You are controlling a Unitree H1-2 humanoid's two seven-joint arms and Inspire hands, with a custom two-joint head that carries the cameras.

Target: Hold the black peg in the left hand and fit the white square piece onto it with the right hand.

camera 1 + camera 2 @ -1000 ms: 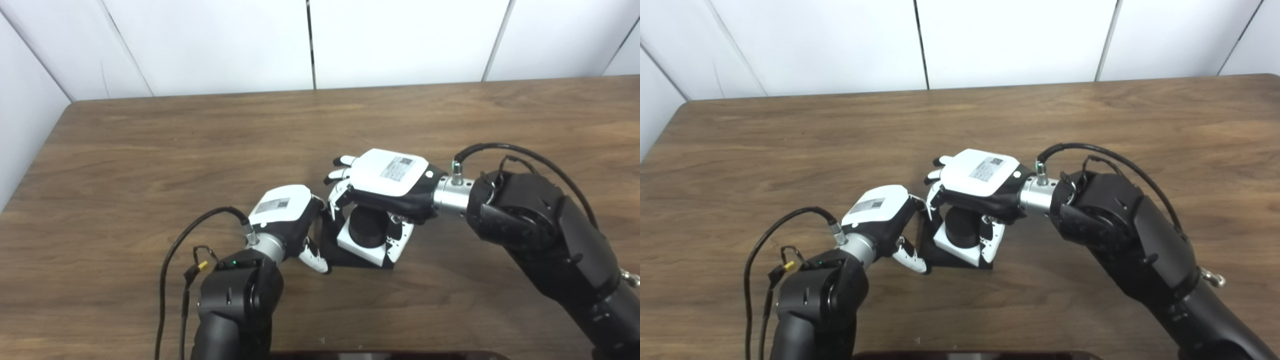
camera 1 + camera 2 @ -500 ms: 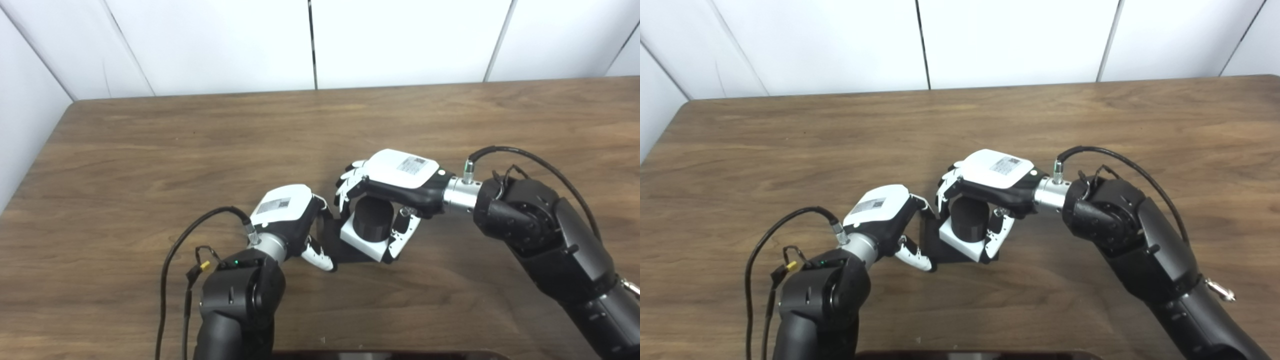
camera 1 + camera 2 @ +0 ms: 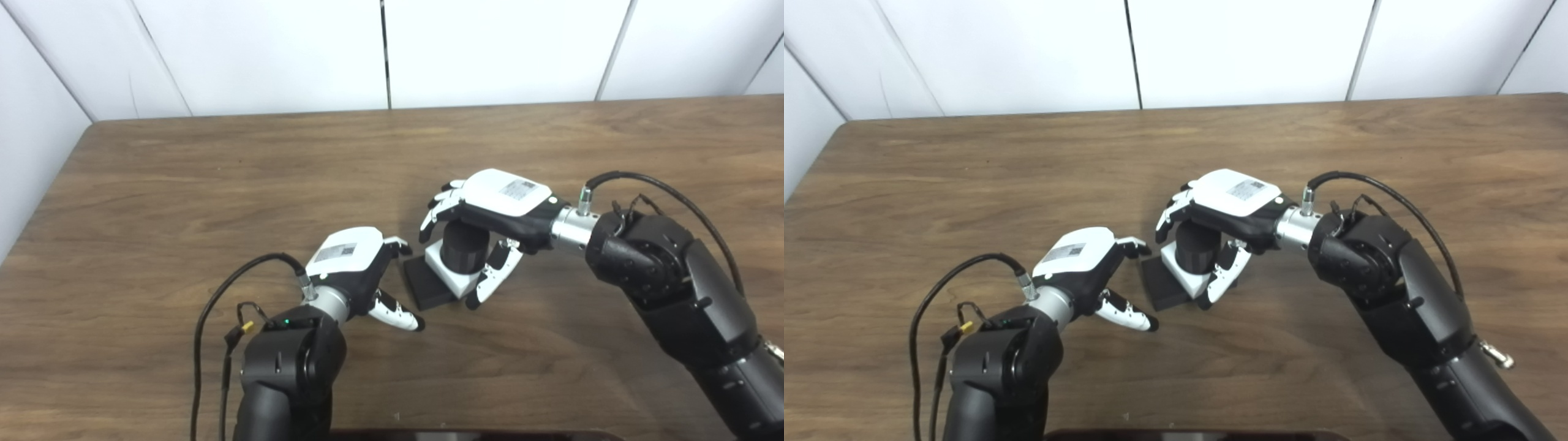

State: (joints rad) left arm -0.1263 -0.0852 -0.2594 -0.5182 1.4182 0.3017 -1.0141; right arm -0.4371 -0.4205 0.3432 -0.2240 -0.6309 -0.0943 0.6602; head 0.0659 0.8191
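White square piece [image 3: 452, 277] rings the black peg [image 3: 465, 247], right hand [image 3: 496, 205] cupping both.

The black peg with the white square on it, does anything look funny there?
Yes. The black round peg with the white square piece around it sits upright on the brown wooden table, its black base turned askew. The left hand is open beside it, while the right hand cups it.

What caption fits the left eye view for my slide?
White square piece seated around the black peg, right hand over it, left hand open beside the base.
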